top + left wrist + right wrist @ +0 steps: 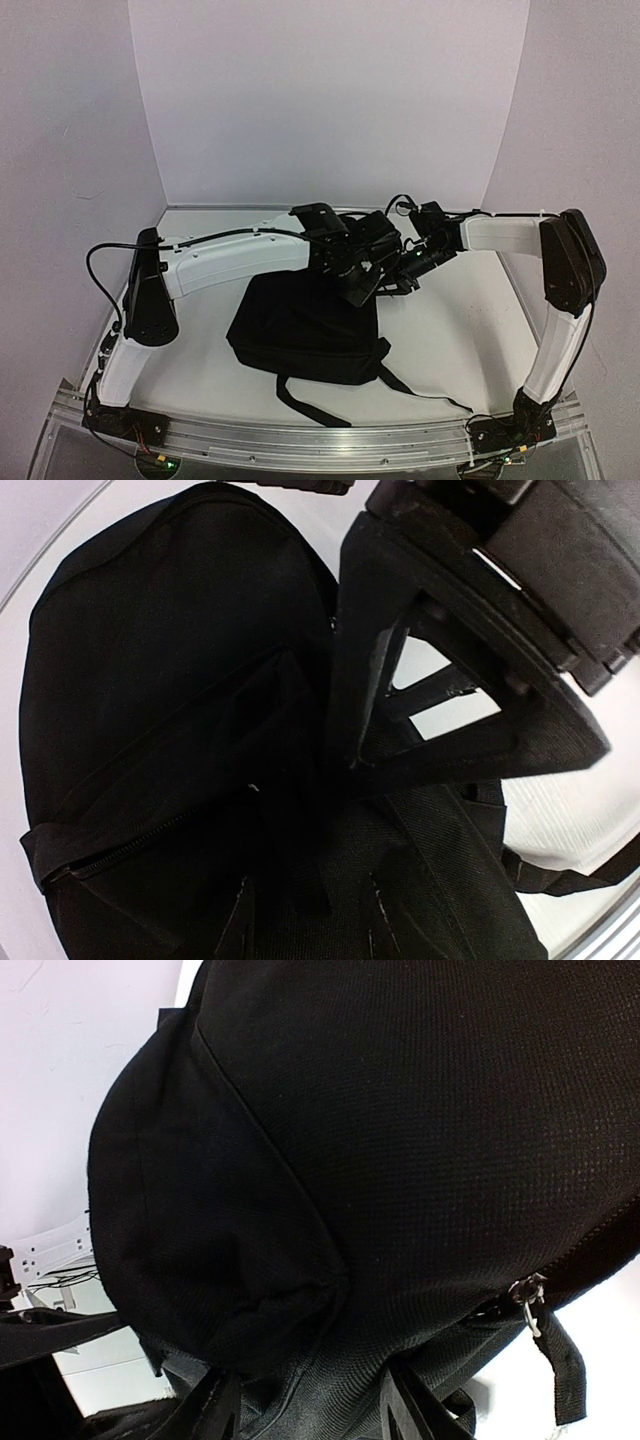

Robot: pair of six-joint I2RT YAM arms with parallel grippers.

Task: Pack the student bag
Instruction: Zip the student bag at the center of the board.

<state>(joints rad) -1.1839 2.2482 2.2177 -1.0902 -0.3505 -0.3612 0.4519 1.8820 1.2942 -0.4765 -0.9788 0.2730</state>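
The student bag, a soft black backpack, lies flat in the middle of the table with its straps trailing toward the near edge. Both grippers meet at its far upper edge. My left gripper has its fingers on either side of a dark strip of the bag's fabric; everything there is black, and a grip does not show. My right gripper is closed on a bunched fold of the bag. Its black fingers loom just above the bag in the left wrist view.
A zipper runs along the bag's side, and a metal pull hangs by a strap end. The white table is enclosed by white walls at back and sides. An aluminium rail carries both arm bases at the near edge.
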